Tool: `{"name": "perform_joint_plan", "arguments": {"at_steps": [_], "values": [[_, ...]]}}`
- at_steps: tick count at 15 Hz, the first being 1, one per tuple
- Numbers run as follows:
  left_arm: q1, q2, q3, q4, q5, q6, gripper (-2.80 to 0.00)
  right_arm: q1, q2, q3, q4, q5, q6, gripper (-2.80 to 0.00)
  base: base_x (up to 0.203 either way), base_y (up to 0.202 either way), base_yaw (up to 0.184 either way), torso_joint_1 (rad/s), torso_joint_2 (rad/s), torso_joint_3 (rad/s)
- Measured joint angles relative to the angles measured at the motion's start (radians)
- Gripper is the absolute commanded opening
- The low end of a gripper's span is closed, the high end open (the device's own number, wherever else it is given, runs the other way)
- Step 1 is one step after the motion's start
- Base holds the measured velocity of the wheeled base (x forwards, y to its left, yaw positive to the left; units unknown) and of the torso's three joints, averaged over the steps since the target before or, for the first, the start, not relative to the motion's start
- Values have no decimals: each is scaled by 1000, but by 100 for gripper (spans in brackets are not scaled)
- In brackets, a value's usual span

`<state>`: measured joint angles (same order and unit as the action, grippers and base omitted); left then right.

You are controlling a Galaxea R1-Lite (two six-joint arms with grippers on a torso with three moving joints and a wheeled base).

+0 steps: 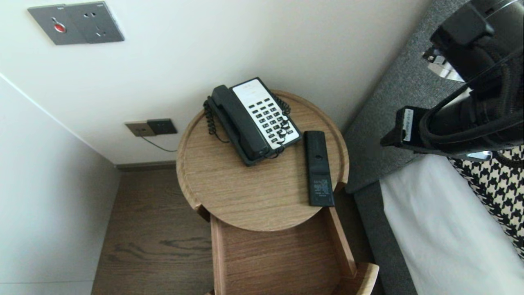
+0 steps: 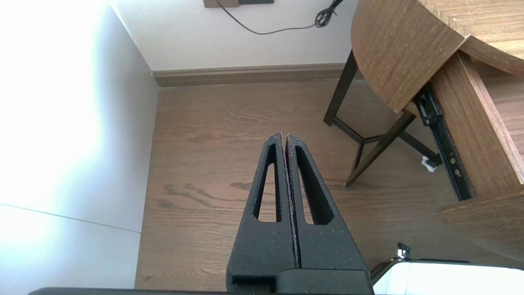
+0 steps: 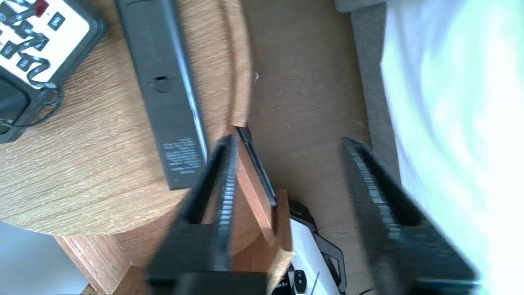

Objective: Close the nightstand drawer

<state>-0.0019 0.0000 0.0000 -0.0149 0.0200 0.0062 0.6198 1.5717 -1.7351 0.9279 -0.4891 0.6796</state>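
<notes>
So the right gripper [image 3: 288,141] is hanging up over the gap between the round bedside table [image 1: 229,192] and the bed [image 1: 442,237], fingers spread fairly wide with nothing between them. The closest thing to it is the black remote [image 1: 319,169], lying flat and back side up on the right part of the tabletop, with its near end almost at the near edge, above the open drawer [image 1: 278,254]. It looks like a light, stiff plastic bar, smooth and probably a bit slippery, not fragile. I reckon the sane place to pinch it is across the narrow width around the middle, since the long way is too much span. What makes it fiddly is the table's raised rim [image 1: 342,155] running close along the remote's far-right side, and the telephone [image 1: 251,119] sitting just to its left, curly cord drooping over that corner, so there's not much room for a finger on either side. The near end looks freer, as the rim stops there. The left gripper [image 2: 284,135] is parked low over the wood floor left of the table, fingers pressed together and holding nothing.
</notes>
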Motion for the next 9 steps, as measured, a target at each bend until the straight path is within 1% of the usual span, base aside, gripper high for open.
{"name": "perform_joint_plan", "arguments": {"at_steps": [4,7,9], "values": [[0,0,0,0,0,0,-280,-33,-62,49,0,8,0,-280,0,0,0,0,0,0],[0,0,0,0,-1,0,-280,-71,-114,113,0,67,9,-280,0,0,0,0,0,0],[0,0,0,0,-1,0,-280,-89,-157,185,-2,98,26,-280,0,0,0,0,0,0]]}}
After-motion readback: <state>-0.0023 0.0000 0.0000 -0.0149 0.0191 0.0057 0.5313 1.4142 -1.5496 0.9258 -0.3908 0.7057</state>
